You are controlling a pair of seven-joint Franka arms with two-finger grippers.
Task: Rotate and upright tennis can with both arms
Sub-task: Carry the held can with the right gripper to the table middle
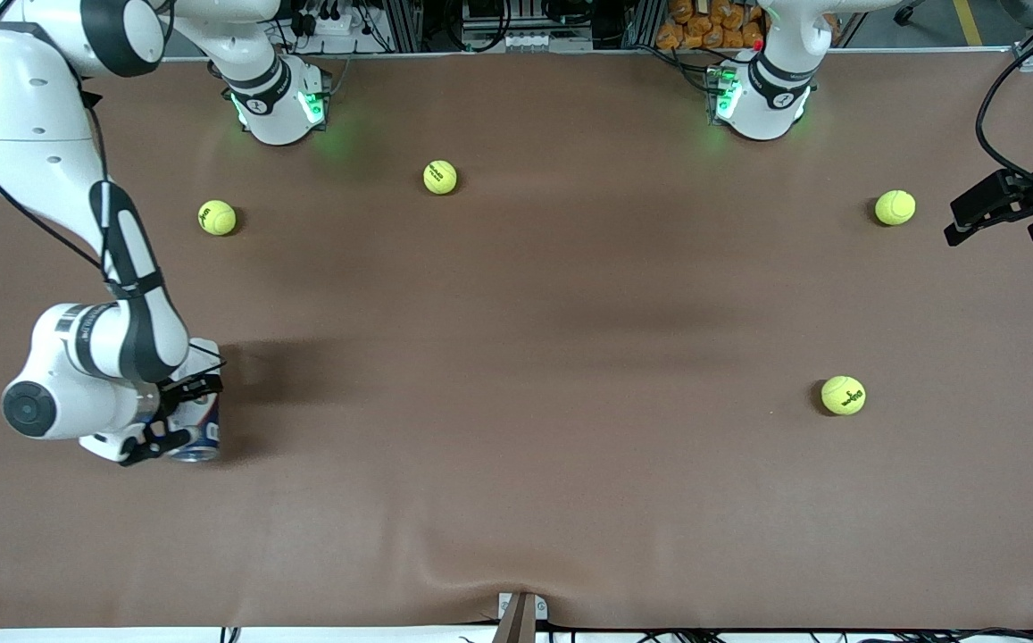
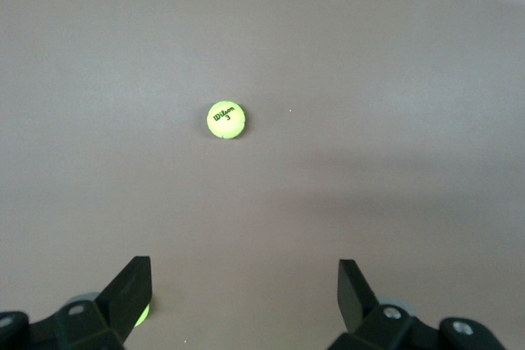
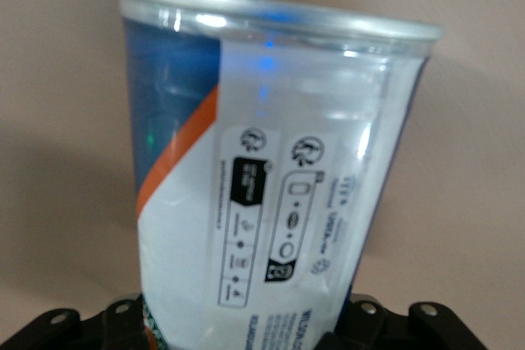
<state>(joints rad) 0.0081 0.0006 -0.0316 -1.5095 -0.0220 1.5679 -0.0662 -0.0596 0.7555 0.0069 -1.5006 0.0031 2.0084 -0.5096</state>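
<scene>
Nearest the front camera, at the right arm's end of the brown table [image 1: 516, 464], the right hand [image 1: 172, 415] is clamped tight on the tennis can [image 1: 199, 438], which is on its side just above the table. A tennis ball [image 1: 843, 395] sits farther back toward the left arm's end. Farther still, the left hand [image 1: 1007, 214] hovers with fingers [image 2: 131, 288] spread wide and nothing in them, beside another ball [image 1: 895, 207].
</scene>
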